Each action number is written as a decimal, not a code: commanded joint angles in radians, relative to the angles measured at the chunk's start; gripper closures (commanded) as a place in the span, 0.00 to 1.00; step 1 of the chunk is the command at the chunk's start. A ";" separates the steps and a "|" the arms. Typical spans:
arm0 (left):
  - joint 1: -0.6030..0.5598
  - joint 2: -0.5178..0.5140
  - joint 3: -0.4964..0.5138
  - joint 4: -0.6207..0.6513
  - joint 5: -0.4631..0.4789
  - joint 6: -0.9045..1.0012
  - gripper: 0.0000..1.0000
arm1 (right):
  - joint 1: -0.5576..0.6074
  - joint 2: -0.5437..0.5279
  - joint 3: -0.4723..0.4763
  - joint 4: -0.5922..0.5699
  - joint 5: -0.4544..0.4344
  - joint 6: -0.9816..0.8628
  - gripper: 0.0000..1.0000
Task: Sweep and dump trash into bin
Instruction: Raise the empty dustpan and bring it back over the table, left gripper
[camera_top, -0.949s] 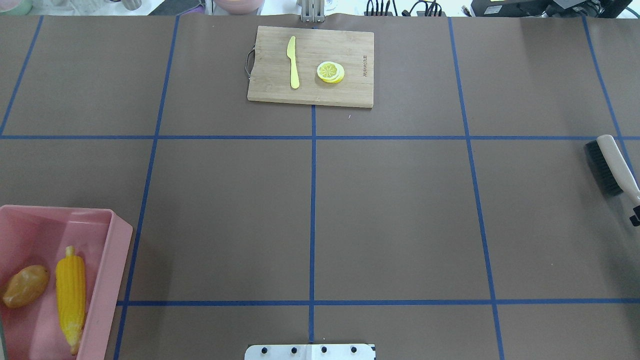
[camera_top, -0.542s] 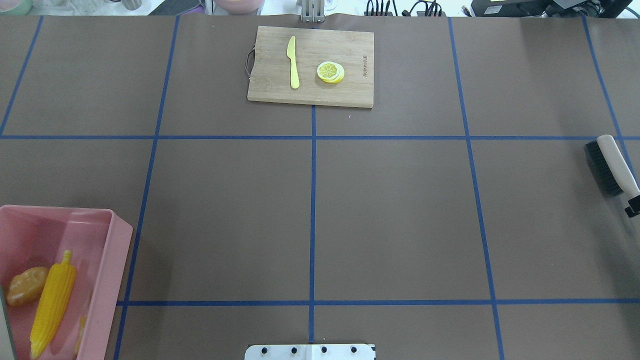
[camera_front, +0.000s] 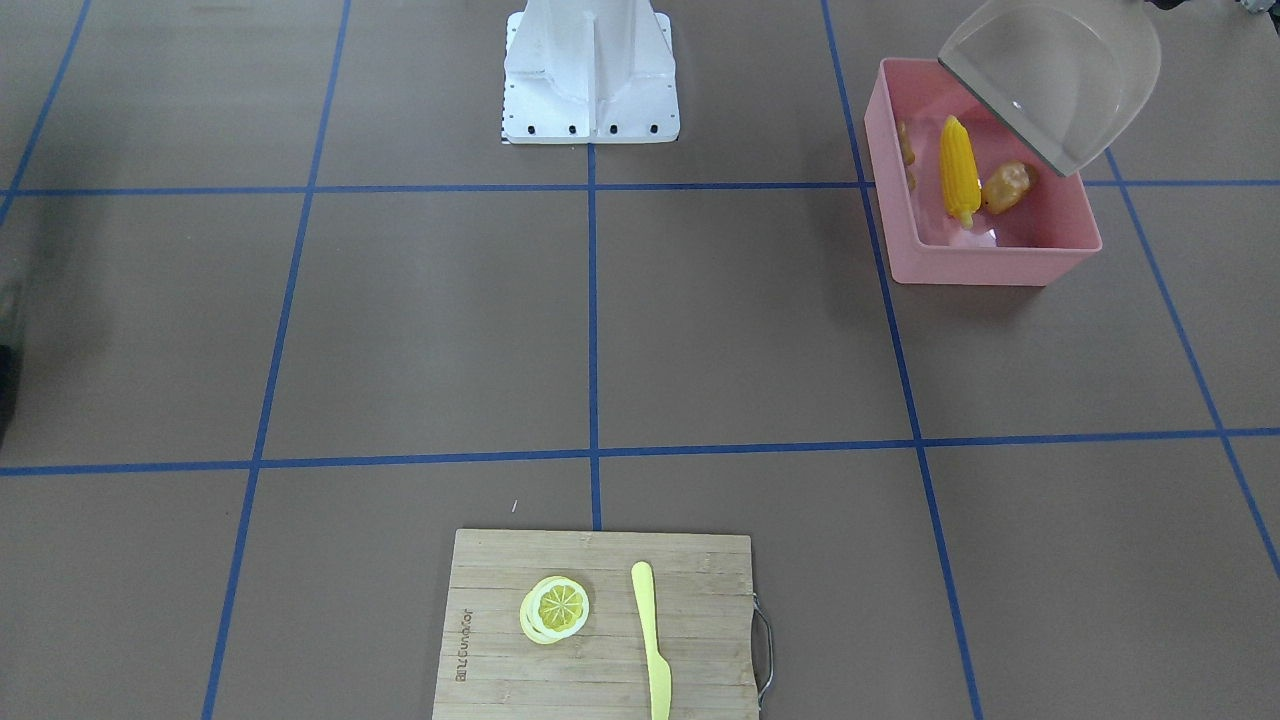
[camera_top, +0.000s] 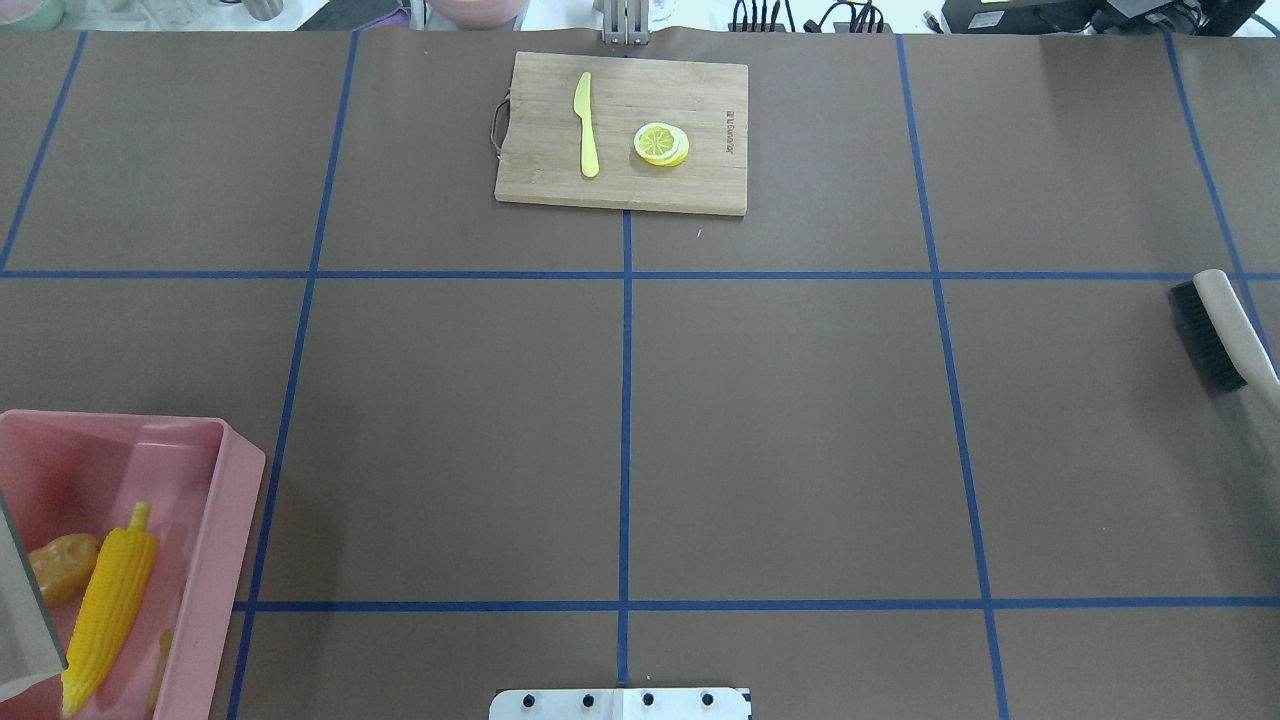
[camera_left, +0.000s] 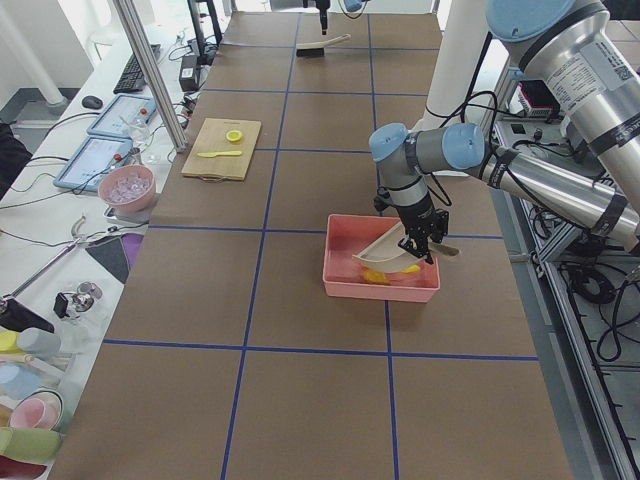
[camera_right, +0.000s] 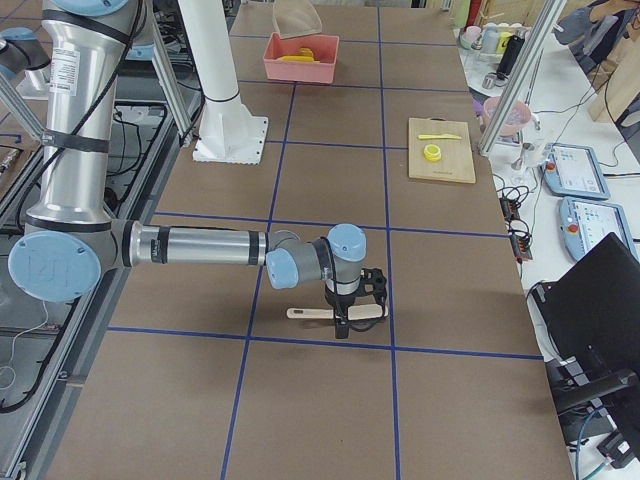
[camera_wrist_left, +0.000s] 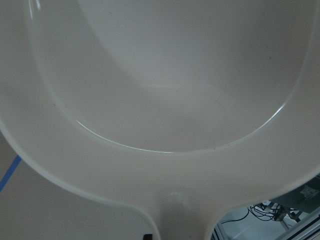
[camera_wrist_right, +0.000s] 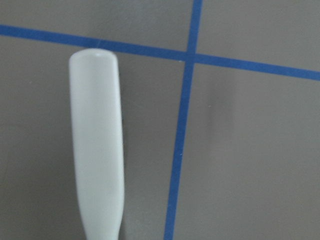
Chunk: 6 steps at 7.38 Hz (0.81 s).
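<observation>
The pink bin (camera_front: 985, 262) (camera_top: 225, 540) stands at the robot's left front. The trash lies inside it: a yellow corn cob (camera_front: 957, 168) (camera_top: 105, 610), a brown potato (camera_front: 1008, 187) (camera_top: 60, 568) and a ginger root (camera_front: 906, 150) against the wall. The beige dustpan (camera_front: 1060, 80) (camera_wrist_left: 160, 75) hangs tilted over the bin, and my left gripper (camera_left: 428, 243) is shut on its handle. The brush (camera_top: 1210, 335) (camera_wrist_right: 95, 150) lies on the table at the far right. My right gripper (camera_right: 350, 308) is right over it; it is open.
A wooden cutting board (camera_top: 700, 190) sits at the far middle edge with a yellow knife (camera_top: 586, 125) and a lemon slice (camera_top: 661, 143) on it. The robot's base plate (camera_front: 590, 115) is at the near middle.
The corn has slid and tilted inside the bin, partly covering the potato. The dustpan's edge has come into the overhead view at lower left. The right gripper's dark tip left that view.
</observation>
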<state>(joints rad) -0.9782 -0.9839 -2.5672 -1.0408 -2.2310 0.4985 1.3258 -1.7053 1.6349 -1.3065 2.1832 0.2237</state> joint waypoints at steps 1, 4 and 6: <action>-0.048 -0.042 0.015 0.001 -0.028 -0.056 1.00 | 0.120 0.058 -0.062 -0.008 0.035 -0.004 0.00; -0.160 -0.201 0.027 -0.001 -0.033 -0.206 1.00 | 0.145 0.085 -0.054 -0.089 0.073 -0.006 0.00; -0.192 -0.387 0.118 0.005 -0.033 -0.215 1.00 | 0.153 0.127 -0.047 -0.138 0.073 -0.006 0.00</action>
<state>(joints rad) -1.1468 -1.2576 -2.5045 -1.0388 -2.2643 0.2956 1.4728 -1.6073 1.5824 -1.4088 2.2557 0.2179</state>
